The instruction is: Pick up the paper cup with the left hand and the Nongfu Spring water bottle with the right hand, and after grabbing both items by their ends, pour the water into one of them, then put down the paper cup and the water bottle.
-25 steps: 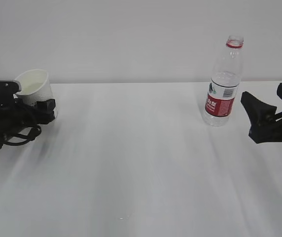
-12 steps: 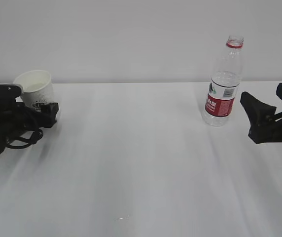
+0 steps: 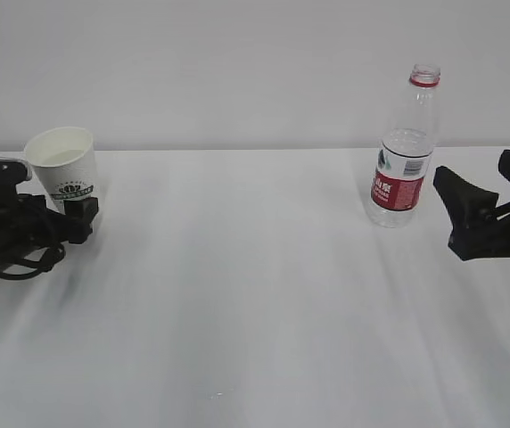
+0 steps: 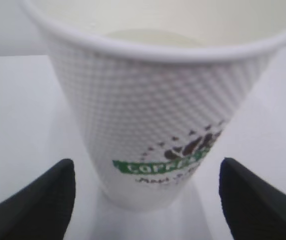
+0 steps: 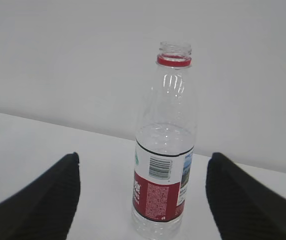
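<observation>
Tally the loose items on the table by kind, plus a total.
Paper cup: 1
Water bottle: 1
Total: 2

The paper cup [image 4: 158, 95] carries, low on its side in the left wrist view, a dark emblem above a green band with white letters that seem to begin "COFFE"; the script line beneath is too blurred to read. The Nongfu Spring water bottle [image 5: 164, 150] has a red-and-white label with a barcode, a green emblem and fine print, all too small to read.
</observation>
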Motion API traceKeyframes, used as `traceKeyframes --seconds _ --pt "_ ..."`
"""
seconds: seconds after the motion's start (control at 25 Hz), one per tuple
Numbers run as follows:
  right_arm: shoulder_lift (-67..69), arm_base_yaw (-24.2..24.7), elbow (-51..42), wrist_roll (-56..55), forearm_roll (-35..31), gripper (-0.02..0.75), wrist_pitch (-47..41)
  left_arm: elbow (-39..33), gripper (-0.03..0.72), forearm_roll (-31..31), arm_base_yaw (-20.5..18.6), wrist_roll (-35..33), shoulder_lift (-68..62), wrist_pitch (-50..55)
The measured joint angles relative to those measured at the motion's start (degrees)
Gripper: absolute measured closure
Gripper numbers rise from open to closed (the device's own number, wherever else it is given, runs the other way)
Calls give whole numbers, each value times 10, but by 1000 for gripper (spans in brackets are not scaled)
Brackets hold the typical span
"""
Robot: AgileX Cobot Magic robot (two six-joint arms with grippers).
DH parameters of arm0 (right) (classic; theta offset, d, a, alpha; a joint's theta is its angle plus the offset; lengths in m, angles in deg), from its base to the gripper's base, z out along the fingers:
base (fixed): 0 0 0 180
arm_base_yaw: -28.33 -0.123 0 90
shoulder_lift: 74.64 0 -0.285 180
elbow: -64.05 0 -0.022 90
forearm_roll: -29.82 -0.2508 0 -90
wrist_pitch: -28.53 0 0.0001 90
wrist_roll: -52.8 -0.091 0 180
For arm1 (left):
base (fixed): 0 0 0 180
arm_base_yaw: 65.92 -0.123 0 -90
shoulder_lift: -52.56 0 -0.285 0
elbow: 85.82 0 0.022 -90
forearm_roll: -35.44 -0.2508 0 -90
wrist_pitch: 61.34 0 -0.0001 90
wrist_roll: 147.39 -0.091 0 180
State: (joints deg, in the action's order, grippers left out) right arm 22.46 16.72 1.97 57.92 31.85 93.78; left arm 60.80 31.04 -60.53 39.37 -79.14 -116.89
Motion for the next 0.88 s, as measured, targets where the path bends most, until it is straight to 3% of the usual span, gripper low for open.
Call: traceKeyframes --seconds 0.64,0.88 --pt "-1 0 -15 -22 15 149 0 -165 36 -3 0 0 189 -1" --pt "-23 0 -16 -27 11 149 -46 -206 45 -3 0 0 269 58"
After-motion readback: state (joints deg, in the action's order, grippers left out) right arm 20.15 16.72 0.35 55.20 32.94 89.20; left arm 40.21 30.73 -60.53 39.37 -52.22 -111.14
